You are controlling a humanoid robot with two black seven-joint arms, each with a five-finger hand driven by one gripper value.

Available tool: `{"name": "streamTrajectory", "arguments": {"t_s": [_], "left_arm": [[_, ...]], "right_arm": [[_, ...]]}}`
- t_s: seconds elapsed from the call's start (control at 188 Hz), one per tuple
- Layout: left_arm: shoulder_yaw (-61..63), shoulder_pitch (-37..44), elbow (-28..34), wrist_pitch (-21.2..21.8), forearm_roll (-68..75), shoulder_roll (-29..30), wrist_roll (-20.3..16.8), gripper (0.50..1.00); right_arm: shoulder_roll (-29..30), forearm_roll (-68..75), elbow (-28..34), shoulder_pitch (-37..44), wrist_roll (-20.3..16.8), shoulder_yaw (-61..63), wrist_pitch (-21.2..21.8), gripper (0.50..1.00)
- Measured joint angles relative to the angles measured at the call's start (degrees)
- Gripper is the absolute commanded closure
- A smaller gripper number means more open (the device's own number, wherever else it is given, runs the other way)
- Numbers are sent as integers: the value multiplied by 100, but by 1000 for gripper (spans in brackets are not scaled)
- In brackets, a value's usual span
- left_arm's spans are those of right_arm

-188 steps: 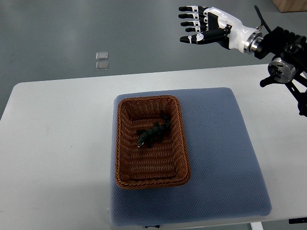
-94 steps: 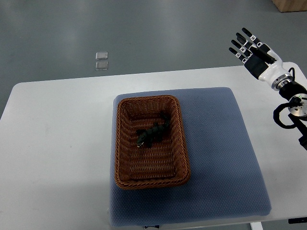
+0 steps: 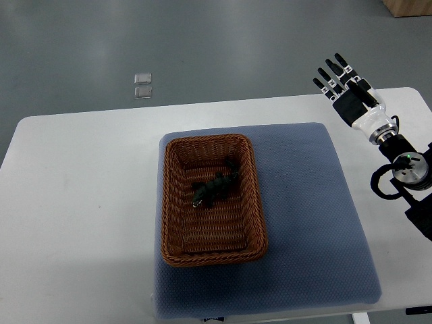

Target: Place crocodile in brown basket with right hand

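The crocodile (image 3: 214,189) is in the brown basket (image 3: 165,202). The dark toy lies on the woven floor at a slant, its paler snout toward the near left and its tail toward the far right wall. It sits a little beyond the basket's middle, with woven floor showing on both sides of it.

The basket sits on the left part of a blue pad (image 3: 310,223), long side running away from the robot. The pad covers the middle of the white tabletop (image 3: 81,223).

Over on the right, the right hand (image 3: 354,101) is up above the far right corner of the tabletop, just past the pad's far right corner and well apart from the basket. Its fingers (image 3: 333,69) are straight and slightly apart, pointing away toward the far left, with nothing in them. The white wrist leads back to a black joint with looped cable, and the arm leaves the picture at the right edge.

Beyond the tabletop is grey floor (image 3: 236,47), where two small clear squares (image 3: 142,84) lie one just behind the other. A corner of something wooden (image 3: 408,7) shows at the top right.
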Motion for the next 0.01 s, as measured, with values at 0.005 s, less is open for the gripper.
{"name": "streamTrajectory", "arguments": {"t_s": [0.005], "left_arm": [[0, 0, 0, 0, 0, 0, 0, 500]], "right_arm": [[4, 0, 0, 1, 0, 0, 0, 572]]}}
